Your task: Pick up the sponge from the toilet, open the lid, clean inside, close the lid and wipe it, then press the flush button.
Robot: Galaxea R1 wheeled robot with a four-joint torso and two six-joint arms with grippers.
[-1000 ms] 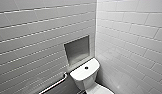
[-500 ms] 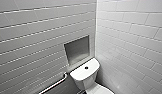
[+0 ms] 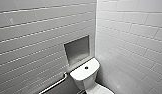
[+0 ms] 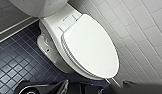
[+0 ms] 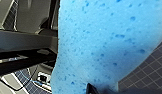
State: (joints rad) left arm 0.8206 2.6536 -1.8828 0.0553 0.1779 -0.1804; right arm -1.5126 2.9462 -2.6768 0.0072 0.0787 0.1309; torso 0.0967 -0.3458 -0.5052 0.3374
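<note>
One bright blue sponge [image 5: 104, 45] is grasped in the right jaws and is carried in the air, with the dark blue tiled floor [image 4: 14, 65] seen beyond it. The left jaws are released. The toilet [image 4: 50, 50] is set in the corner, close beside the white tiled side wall [image 3: 132, 37]. Its lid [image 4: 90, 47] is down, lying flat over the bowl, so the opening and the cleaning inside are judged not yet done. Several things could go wrong from here. The sponge is soft and may be squeezed out of the grip or dropped onto the floor if it is pressed hard against a surface. The lid is glossy and lies flush on the seat, so little edge is offered at its front rim, and it could slip off and fall shut when lifted. The side wall is near the lid's far edge, so an arm swung wide could be knocked against the tiles. The flush button [image 3: 86, 67], on top of the tank [image 3: 83, 73] below the wall niche [image 3: 77, 50], could be pressed too early by a careless pass. Against the earlier head pictures, no difference is found: tank, niche and grab bar [image 3: 57, 83] are seen in the same places.
</note>
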